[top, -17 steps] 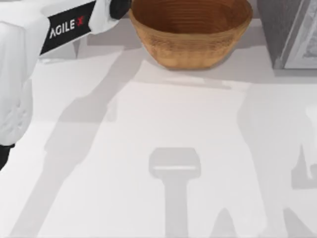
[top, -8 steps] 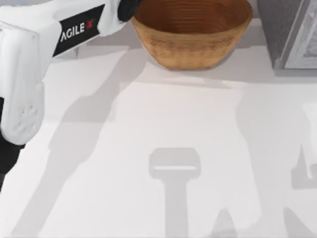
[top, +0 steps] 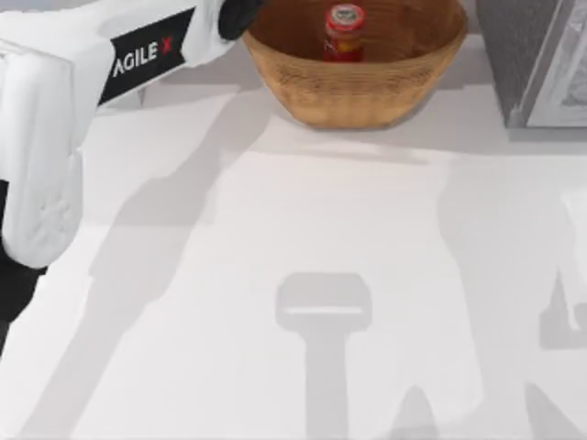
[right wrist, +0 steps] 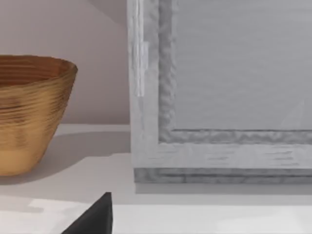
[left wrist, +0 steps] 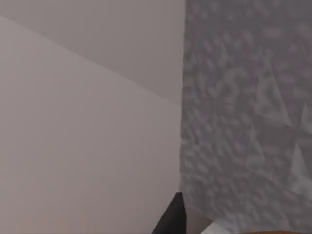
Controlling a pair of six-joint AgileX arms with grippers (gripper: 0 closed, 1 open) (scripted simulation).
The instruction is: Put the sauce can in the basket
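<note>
The sauce can (top: pixel 344 30), red with a silver-white round top, stands upright inside the basket (top: pixel 358 90), a tan woven bowl at the back middle of the table. Nothing grips the can. My left arm (top: pixel 138 55) stretches across the back left to the basket's left rim, and its gripper end runs off the picture's upper edge. A dark piece of the left gripper (left wrist: pixel 171 220) is in the left wrist view. The right wrist view has the basket (right wrist: pixel 29 112) to one side and a dark tip of the right gripper (right wrist: pixel 95 217) at the picture's edge.
A grey textured cabinet (top: pixel 537 60) stands at the back right, close to the basket; it is also in the right wrist view as a framed grey front (right wrist: pixel 219 97). The white table (top: pixel 293 229) carries arm shadows across its middle.
The sauce can now stands in the basket, which looked empty in both earlier frames. The left arm shifted slightly right a second ago and has held still since.
</note>
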